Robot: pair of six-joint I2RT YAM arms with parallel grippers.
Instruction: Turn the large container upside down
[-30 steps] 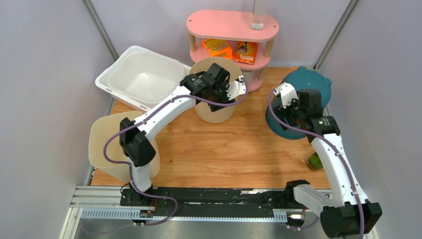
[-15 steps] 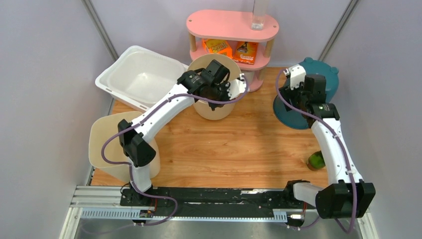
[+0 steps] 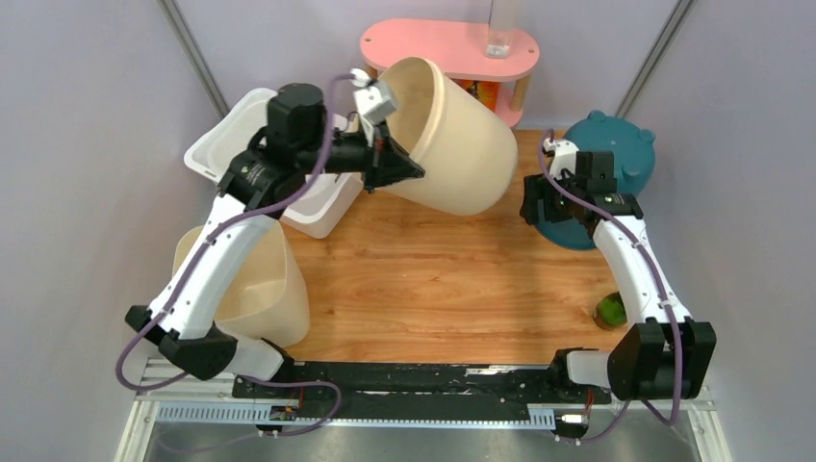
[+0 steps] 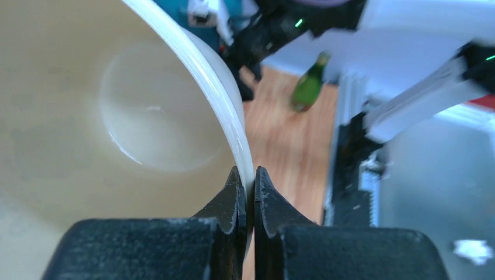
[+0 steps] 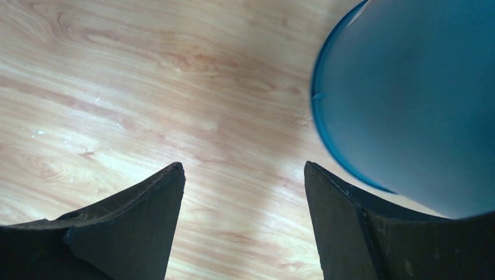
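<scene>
At twelve o'clock, tilted beige container (image 3: 452, 144), rim clamped by left gripper (image 4: 247, 175); second beige container (image 3: 245, 289) at eight; right gripper (image 5: 242, 169) gapes at three.

Walls (image 3: 87, 144): pale lilac panels on three sides.
Tabletop (image 3: 433, 289): light wood grain.
Shelf (image 3: 433, 38): pink, three tiers, at the back.
Light: soft, even.

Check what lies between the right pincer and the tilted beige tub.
Nothing. The top view shows only bare wooden table between the right pincer and the beige tub; the teal bin lies on the pincer's other side.
</scene>
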